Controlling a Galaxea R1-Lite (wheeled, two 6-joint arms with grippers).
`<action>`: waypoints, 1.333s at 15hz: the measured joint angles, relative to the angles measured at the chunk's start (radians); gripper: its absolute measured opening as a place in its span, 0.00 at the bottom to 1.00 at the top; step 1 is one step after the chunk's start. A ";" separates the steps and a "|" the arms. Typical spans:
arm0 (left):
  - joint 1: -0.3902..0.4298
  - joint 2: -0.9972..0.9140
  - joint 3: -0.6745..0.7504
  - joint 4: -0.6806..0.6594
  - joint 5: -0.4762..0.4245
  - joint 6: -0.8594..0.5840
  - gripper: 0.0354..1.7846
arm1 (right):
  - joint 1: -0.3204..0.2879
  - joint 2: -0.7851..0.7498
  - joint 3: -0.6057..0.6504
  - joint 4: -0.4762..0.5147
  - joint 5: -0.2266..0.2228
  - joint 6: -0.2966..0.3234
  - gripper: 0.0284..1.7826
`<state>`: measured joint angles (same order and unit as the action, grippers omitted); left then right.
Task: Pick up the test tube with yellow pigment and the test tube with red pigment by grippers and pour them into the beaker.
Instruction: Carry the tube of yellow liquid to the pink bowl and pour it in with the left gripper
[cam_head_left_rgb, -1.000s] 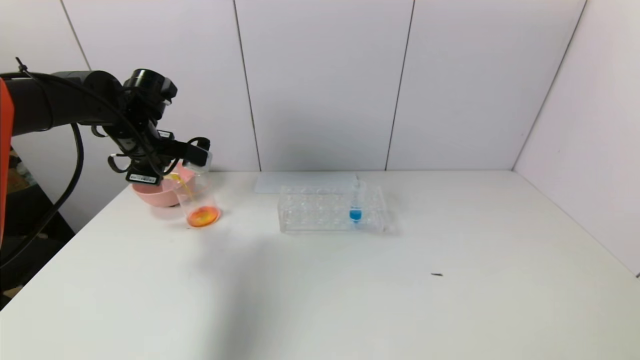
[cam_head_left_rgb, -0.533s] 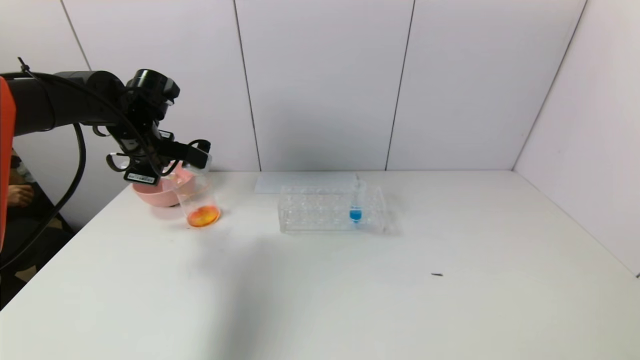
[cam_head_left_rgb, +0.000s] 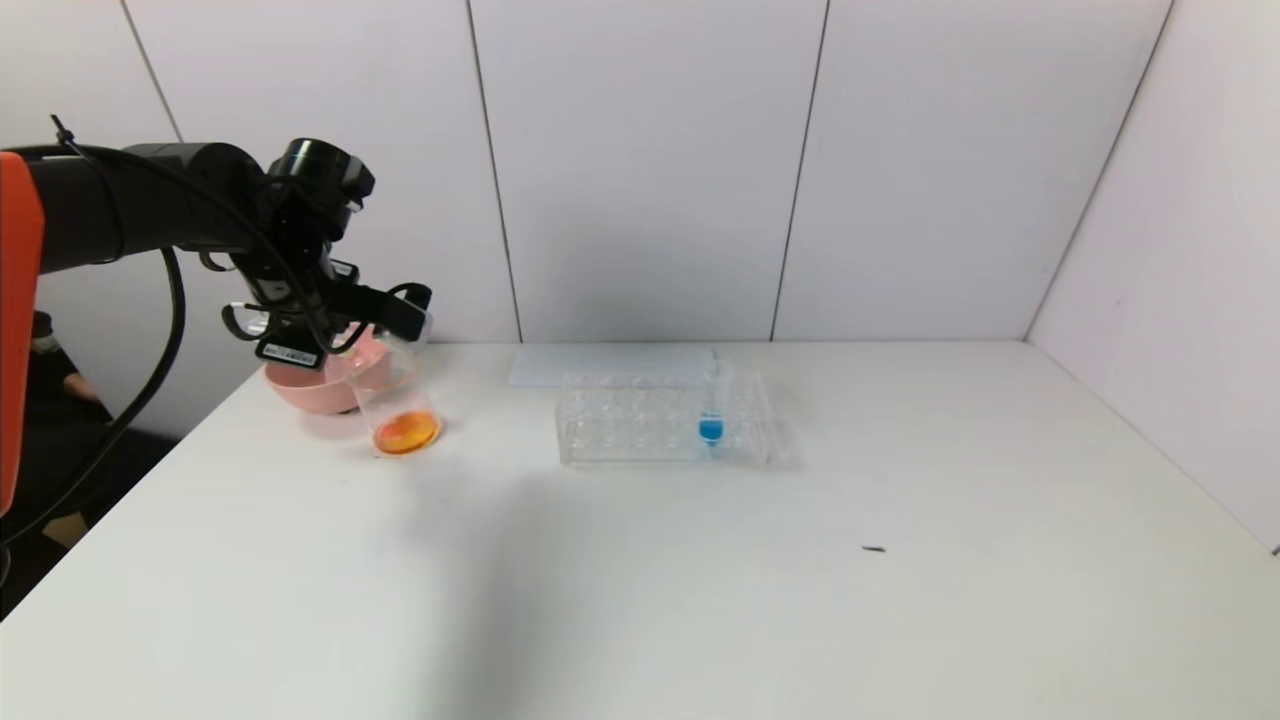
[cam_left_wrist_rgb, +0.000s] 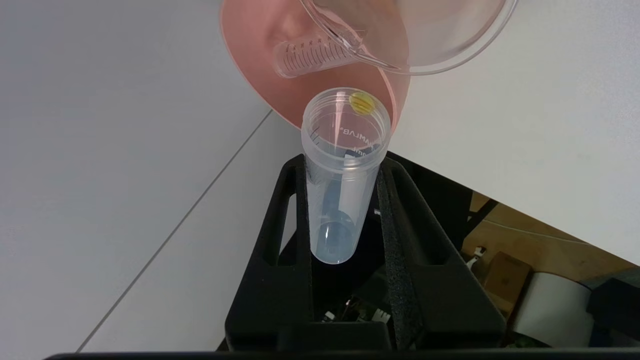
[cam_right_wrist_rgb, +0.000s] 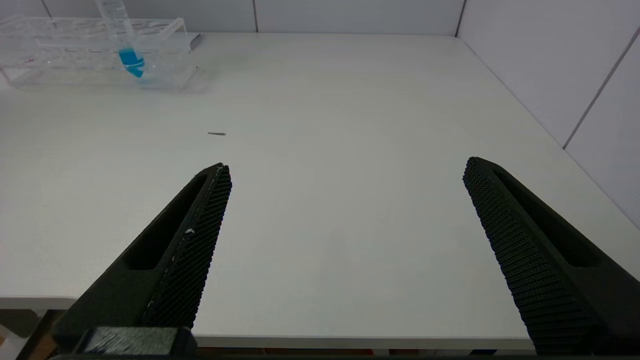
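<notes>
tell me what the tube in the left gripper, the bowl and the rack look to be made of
Tube held by the left gripper: cloudy translucent plastic, probably, with moulded lettering and a threaded rim.
Pink bowl: opaque and smooth with a soft sheen, likely plastic.
Rack: clear hard plastic or acrylic; its edges catch the light.

Head view: my left gripper (cam_head_left_rgb: 395, 310) covers most of test tube with yellow pigment (cam_head_left_rgb: 412, 322) and part of far rim of pink bowl (cam_head_left_rgb: 300, 392). Left wrist view: beaker (cam_left_wrist_rgb: 415, 35) and second tube in bowl (cam_left_wrist_rgb: 310, 55) cut by edge/beaker rim. Right gripper (cam_right_wrist_rgb: 345, 172) out of head view. Dark speck on table (cam_head_left_rgb: 874, 549) too small to ID.
</notes>
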<state>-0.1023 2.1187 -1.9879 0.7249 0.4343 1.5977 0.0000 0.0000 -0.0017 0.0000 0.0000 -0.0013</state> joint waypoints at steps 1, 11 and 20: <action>-0.001 0.000 0.000 0.000 0.001 0.001 0.23 | 0.000 0.000 0.000 0.000 0.000 0.000 0.95; -0.023 0.007 0.000 -0.032 0.044 0.097 0.23 | 0.000 0.000 0.000 0.000 0.000 0.000 0.95; -0.029 0.009 0.000 -0.030 0.043 0.097 0.23 | 0.000 0.000 0.000 0.000 0.000 0.000 0.95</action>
<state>-0.1309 2.1279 -1.9883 0.6951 0.4772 1.6943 0.0000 0.0000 -0.0017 0.0000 0.0000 -0.0013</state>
